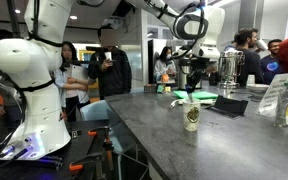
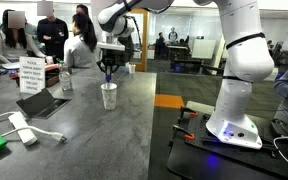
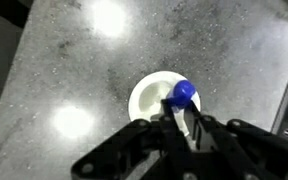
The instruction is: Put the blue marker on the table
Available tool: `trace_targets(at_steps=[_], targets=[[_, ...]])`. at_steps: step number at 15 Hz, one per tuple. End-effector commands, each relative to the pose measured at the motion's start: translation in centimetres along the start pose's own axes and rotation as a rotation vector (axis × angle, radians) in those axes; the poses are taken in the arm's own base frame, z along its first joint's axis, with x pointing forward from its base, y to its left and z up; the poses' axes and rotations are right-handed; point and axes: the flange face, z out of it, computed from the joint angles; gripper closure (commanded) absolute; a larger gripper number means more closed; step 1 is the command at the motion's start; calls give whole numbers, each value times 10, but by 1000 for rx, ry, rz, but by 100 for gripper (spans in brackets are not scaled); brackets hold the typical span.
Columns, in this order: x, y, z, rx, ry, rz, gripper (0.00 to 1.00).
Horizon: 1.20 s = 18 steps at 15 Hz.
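The claw [image 3: 181, 120] appears clamped on the blue marker [image 3: 182, 93], which hangs at the 2 o'clock side of the paper cup [image 3: 146, 100] mouth, perhaps not clear of its rim, so the grasp looks made, while laying it on the tabletop [image 3: 64, 60] is not yet done.

we see a glossy white arm [image 2: 239, 60] of rounded segments, a black pincer [image 2: 108, 70], and a blue light [image 2: 212, 161] glowing at its base.

A paper cup [image 2: 108, 96] stands upright — a printed sign [image 2: 30, 75] and white charger [image 2: 22, 128] well apart from it, people [image 2: 52, 32] behind.
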Motion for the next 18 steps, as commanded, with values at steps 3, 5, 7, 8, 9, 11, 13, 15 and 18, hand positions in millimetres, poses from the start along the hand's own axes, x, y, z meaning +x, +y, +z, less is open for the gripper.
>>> trace_targets(at_steps=[3, 5, 7, 8, 9, 11, 13, 15, 18], targets=[[-28, 15, -55, 16, 35, -48, 95], [-40, 20, -81, 62, 65, -72, 95], [-51, 31, -107, 73, 109, -93, 95], [-54, 36, -116, 44, 159, -86, 95], [-55, 43, -122, 3, 208, -84, 95], [-49, 61, -122, -86, 295, -64, 95], [-45, 80, -110, -162, 329, -75, 95], [-44, 95, -86, -213, 349, -113, 95], [-56, 109, -42, -295, 390, -155, 95]])
